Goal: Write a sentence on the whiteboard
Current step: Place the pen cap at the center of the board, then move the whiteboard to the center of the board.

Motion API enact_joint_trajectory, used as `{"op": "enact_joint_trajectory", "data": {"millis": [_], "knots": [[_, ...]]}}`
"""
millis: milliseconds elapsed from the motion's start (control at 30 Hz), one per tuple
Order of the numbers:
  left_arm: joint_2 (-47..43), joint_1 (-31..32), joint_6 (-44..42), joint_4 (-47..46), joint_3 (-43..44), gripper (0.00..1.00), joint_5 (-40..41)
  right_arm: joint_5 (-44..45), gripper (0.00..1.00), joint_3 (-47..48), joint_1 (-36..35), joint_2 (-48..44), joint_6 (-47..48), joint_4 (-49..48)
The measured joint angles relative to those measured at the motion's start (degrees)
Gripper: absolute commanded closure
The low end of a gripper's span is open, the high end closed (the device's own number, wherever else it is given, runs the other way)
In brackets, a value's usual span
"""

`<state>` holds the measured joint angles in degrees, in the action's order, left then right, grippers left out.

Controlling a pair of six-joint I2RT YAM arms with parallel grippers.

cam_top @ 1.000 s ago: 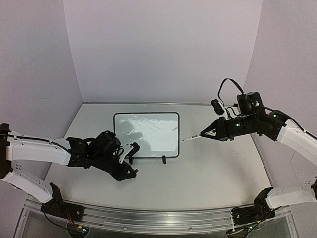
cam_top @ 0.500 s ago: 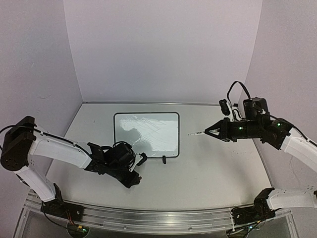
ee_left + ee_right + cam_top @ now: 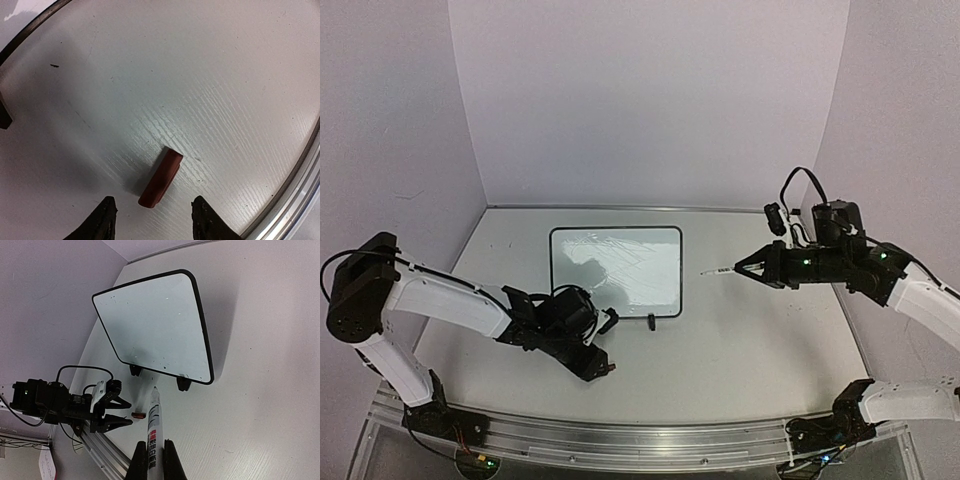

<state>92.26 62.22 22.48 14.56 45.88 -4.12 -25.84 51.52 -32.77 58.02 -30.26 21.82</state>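
So the left gripper (image 3: pixel 603 367) just let go. Its fingers (image 3: pixel 106 220) are spread apart now, and the little red cap (image 3: pixel 161 178) is lying flat on the table (image 3: pixel 240 90) in the gap between them, not touching either one as far as I can see. A second ago those fingers were pinched nearly shut and the hand was up by the board's near-left corner. Since then it has swung back toward the near rail and dropped the cap there.

My read is that the cap's parked out of the way and the pen is ready to go.

The right gripper (image 3: pixel 152 460) is clamped on the marker (image 3: pixel 153 422), with the bare tip sticking out past its fingers and aimed at the whiteboard (image 3: pixel 155 325). Compared with a second ago, that arm has backed off a bit to its own side, so the tip is further from the board's edge.

The whiteboard is standing on its feet well beyond the marker tip and a good way beyond the left fingers too. It looks blank to me, with only glare and a few specks, so no sentence yet.
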Motion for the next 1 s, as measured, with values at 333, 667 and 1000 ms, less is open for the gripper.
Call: {"op": "enact_joint_trajectory", "data": {"millis": [333,667,1000], "knots": [[-8.12,-2.21,-0.14,9.74,4.78,0.17,5.87,1.19,1.00,-1.01,0.00,-1.31,-0.09,-1.49],[-16.11,-23.20,-1.66,8.99,5.41,0.10,1.71,1.19,1.00,-2.99,-0.71,-1.25,-1.18,-4.92],[-15.94,-31.47,-4.78,0.45,4.45,0.10,-6.33,2.14,1.00,-4.41,-2.36,-1.25,-2.18,-6.87]]}}
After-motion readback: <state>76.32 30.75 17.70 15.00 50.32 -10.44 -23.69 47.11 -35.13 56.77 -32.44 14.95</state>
